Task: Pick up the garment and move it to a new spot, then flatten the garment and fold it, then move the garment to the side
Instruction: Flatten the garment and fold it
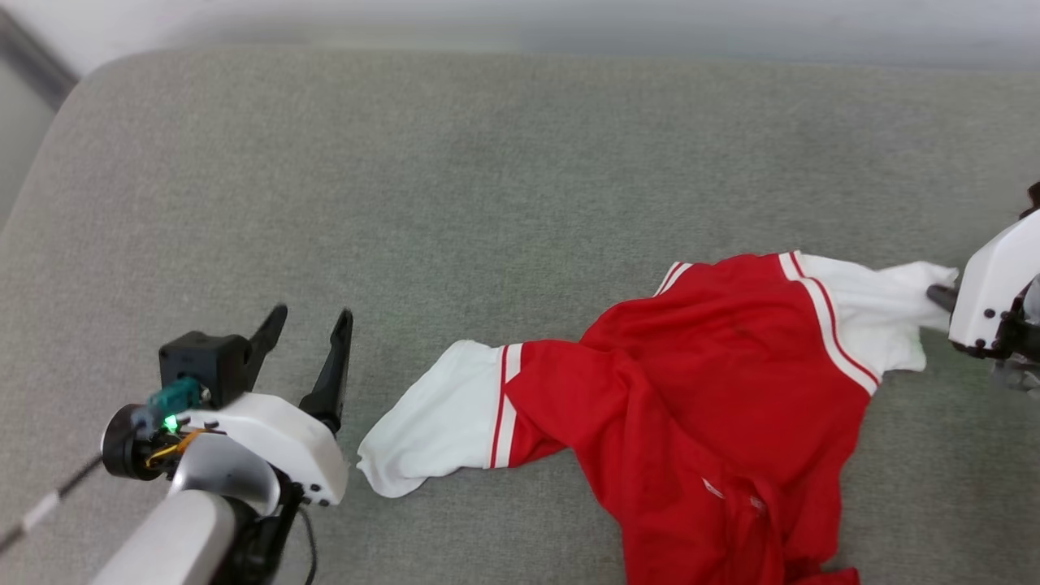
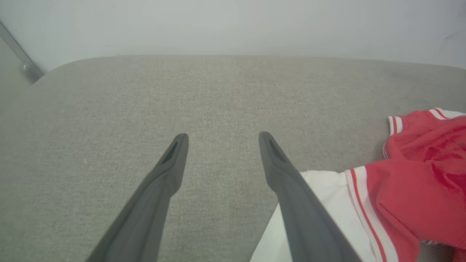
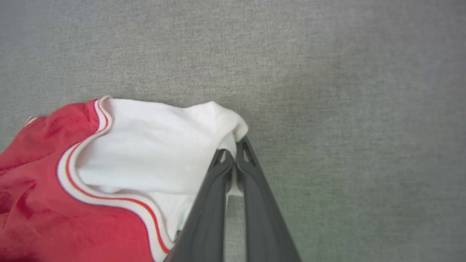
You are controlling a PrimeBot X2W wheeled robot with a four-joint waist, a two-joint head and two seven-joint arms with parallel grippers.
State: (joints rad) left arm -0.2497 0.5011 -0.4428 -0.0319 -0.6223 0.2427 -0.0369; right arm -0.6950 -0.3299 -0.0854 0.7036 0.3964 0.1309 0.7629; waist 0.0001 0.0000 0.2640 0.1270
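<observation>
— Lower left of the head view?
— The left gripper point(image 1: 313, 311), fingers spread wide and holding nothing, just beside a white sleeve point(image 1: 439, 422).
— And the garment point(image 1: 715, 382)?
— Crumpled at lower right on the grey cushion point(image 1: 487, 203).
— Right edge, higher up?
— The right gripper point(image 1: 941, 297), clenched on the other sleeve point(image 1: 881, 321) at its edge.

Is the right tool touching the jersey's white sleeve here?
Touching. The right wrist view shows the right tool shut on the edge of the jersey's white sleeve, with cloth pinched at its tip.
</observation>
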